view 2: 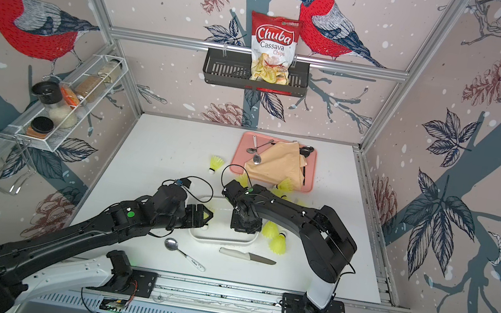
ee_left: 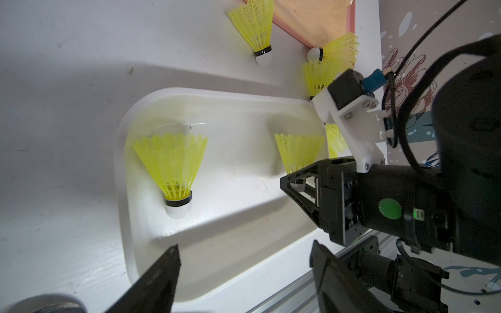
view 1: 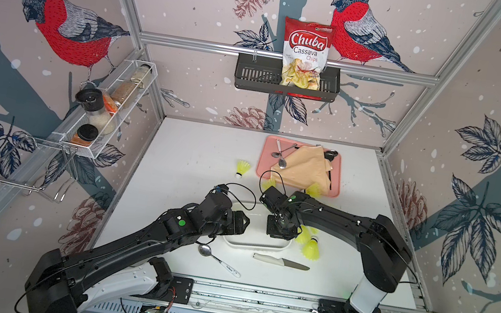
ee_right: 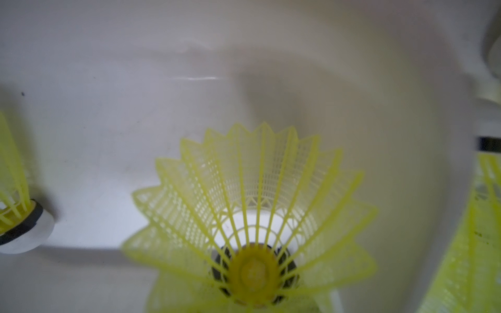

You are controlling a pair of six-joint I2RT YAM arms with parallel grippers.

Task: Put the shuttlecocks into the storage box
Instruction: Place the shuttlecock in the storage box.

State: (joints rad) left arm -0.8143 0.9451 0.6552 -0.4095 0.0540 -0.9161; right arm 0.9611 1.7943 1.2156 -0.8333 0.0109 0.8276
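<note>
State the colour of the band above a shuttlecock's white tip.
Black; clearest in the left wrist view, on the neon yellow plastic shuttlecock.

Black arms (view 1: pixel 131 241), white base links (view 1: pixel 367 294), green dots (view 1: pixel 182 222), white wrist bracket (ee_left: pixel 349 122).

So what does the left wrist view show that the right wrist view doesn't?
Left wrist only: the right gripper itself, the open left gripper, a corner of the pink tray and loose shuttlecocks by it. Right wrist only: the inside of the skirt of the held shuttlecock. Both: that shuttlecock over the floor of the storage box, and a second shuttlecock lying in it.
</note>
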